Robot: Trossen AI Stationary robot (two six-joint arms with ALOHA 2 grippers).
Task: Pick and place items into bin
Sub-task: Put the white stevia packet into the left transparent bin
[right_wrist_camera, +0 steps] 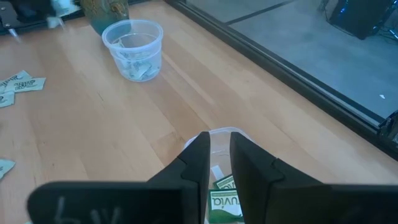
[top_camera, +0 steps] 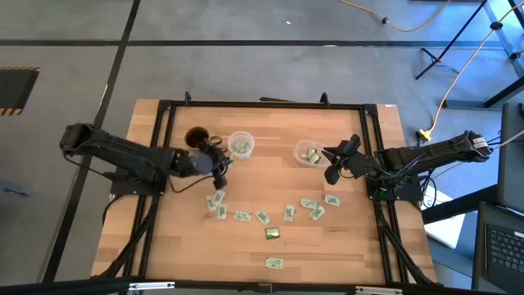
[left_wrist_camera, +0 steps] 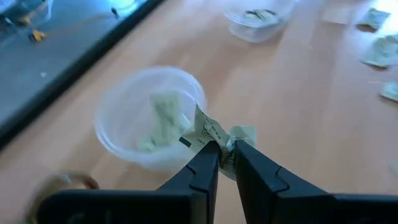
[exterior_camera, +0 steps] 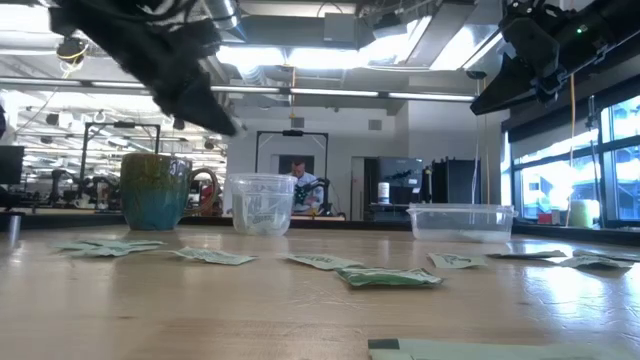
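The only writing that can be read is on a packet (right_wrist_camera: 225, 204) in the right wrist view: white letters "uvia" on green, the word cut off by the fingers of the right tool (right_wrist_camera: 219, 163). This packet lies in the shallow clear bin (right_wrist_camera: 231, 132), which is mostly hidden behind those fingers. The right tool hovers well above the bin with a narrow gap between the fingers and nothing held in it.

The left tool (left_wrist_camera: 225, 152) is closed on one crumpled packet (left_wrist_camera: 211, 129), right beside the rim of the clear cup (left_wrist_camera: 149, 118). The print on this packet is too small to read. The cup already holds some packets.

The high view shows the other packets (top_camera: 262, 216) spread in a curve on the surface (top_camera: 344, 246) near the cup and the bin, one of them darker olive-gold (top_camera: 273, 233). The low view shows a green mug (exterior_camera: 155, 190) beside the cup, and a person (exterior_camera: 300, 182) far behind it, partly hidden.
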